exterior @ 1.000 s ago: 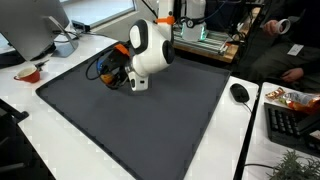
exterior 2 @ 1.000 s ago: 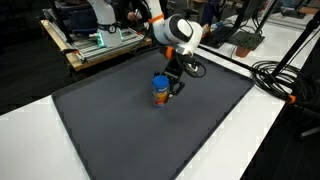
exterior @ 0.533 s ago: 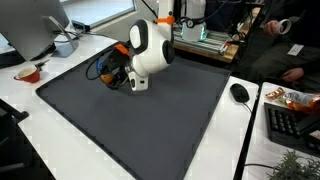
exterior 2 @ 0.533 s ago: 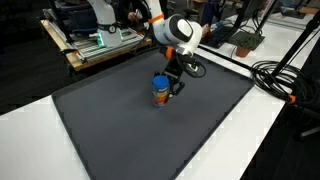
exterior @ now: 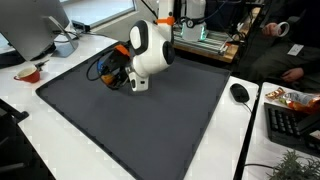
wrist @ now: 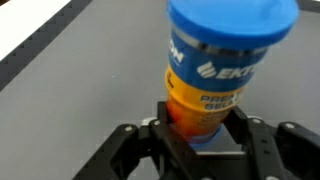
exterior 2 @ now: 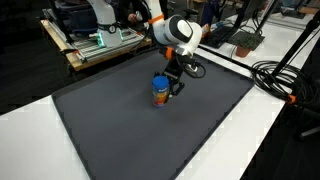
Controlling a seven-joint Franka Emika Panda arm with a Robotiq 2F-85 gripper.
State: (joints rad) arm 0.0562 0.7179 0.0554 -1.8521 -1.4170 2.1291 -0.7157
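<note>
The pincer [wrist: 205, 140] is closed around the lower body of the blue-lidded orange canister [wrist: 225, 55], with a finger pressed to each side. The canister stands upright, long axis vertical, near the middle of the dark mat [exterior 2: 110, 135].

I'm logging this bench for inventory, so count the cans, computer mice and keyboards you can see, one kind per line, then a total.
can: 1
computer mouse: 1
keyboard: 1
Total: 3
</note>
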